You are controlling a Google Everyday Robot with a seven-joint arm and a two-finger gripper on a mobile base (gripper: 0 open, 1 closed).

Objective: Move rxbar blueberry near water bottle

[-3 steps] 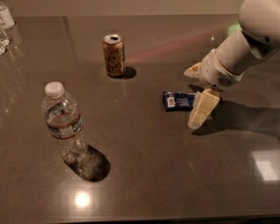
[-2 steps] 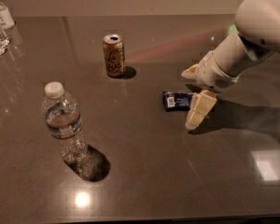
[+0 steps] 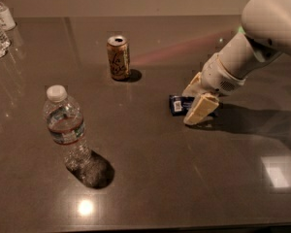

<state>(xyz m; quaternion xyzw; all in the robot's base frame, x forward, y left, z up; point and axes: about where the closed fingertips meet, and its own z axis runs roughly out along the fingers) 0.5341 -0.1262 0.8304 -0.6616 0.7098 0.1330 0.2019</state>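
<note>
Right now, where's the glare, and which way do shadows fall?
Camera view: a round glare spot near the front edge and a pale rectangular one at right on the glossy dark table; the clear ribbed water bottle, the gold-tan can and the gripper, low over the dark blue foil rxbar blueberry, all cast shadows rightward.

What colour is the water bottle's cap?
White cap, camera view; gripper at the rxbar blueberry.
</note>
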